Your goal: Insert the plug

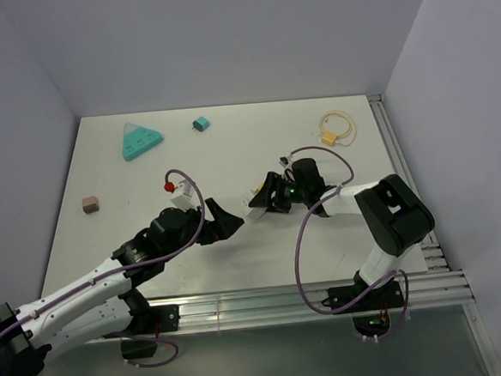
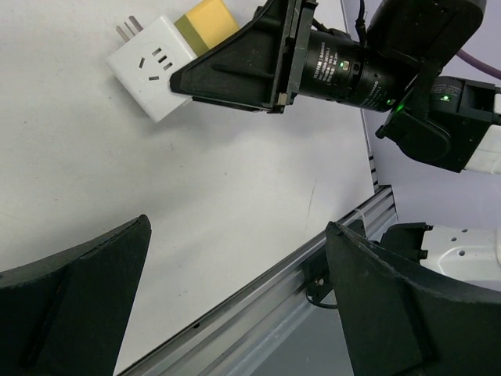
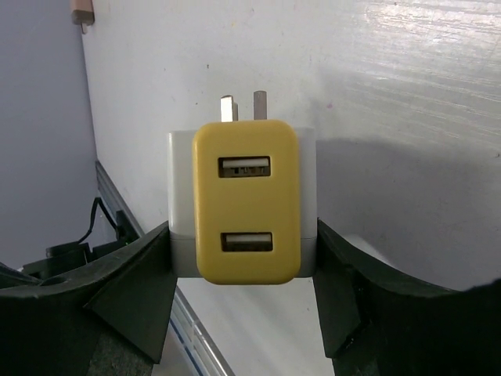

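My right gripper (image 1: 262,199) is shut on a white plug (image 3: 243,205) with a yellow face, two USB ports and metal prongs; its jaws press the plug's two sides just above the table (image 1: 231,155). The left wrist view shows the same plug (image 2: 153,66) at top left, its prongs pointing away from the right gripper. My left gripper (image 1: 228,221) stands open and empty a little to the left of it, with only bare table and the front rail between its fingers (image 2: 94,282). A teal triangular socket block (image 1: 140,142) lies at the back left.
A small teal plug (image 1: 200,123) lies at the back centre. A yellow-ended coiled cable (image 1: 337,129) rests at the back right, and a pink block (image 1: 89,203) sits at the left. Aluminium rails (image 1: 309,294) run along the front and right edges. Walls close in three sides.
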Controlling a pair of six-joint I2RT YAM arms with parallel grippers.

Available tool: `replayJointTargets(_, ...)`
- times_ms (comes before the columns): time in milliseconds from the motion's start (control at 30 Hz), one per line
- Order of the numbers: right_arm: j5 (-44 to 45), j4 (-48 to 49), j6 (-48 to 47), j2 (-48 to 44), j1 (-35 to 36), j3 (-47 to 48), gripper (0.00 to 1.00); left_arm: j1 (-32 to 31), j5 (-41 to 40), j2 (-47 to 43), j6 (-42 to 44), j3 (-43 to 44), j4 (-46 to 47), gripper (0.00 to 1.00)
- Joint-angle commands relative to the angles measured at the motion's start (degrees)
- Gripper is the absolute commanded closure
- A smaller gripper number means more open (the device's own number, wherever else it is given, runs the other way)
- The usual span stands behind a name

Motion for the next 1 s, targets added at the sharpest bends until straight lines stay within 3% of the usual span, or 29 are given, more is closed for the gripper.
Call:
replayJointTargets(0, 3.85, -6.57, -1.37, 2.53, -1.59, -1.83, 0.36, 0.15, 0.91, 1.19, -0.15, 2.59, 2.94, 0.01)
replayJointTargets(200, -6.6, 2.56, 2.85, 6.4, -4.05, -3.94, 0.39, 0.15, -1.73, 5.31, 0.02, 2.68, 4.94, 0.01)
replayJointTargets(333, -8.64, 4.43, 4.35, 7.81, -4.41, -4.21, 0.39, 0.15, -5.24, 8.92, 4.66, 3.91, 6.27, 0.05)
replayJointTargets(433, -10.4, 3.21, 4.35, 7.99, -4.4, -3.51, 0.4, 0.15, -6.04, 9.28, 8.61, 0.24, 12.32, 0.05)
replayJointTargets(533, -11.36, 1.1, 3.65, 7.46, -4.41, -2.8, 0.42, -0.98, -7.08, 9.54, 17.65, -6.25, 27.16, 0.05)
replayJointTargets(667, -13.2, -1.8, 2.33, 6.67, -4.41, -2.62, 0.43, -3.01, -12.18, 14.96, 24.98, -6.73, 33.08, 0.04)
replayJointTargets(967, -19.01, -6.2, -1.71, 6.93, -4.49, -1.92, 0.44, -4.33, -10.88, 23.25, 37.37, -13.05, 54.87, 0.06)
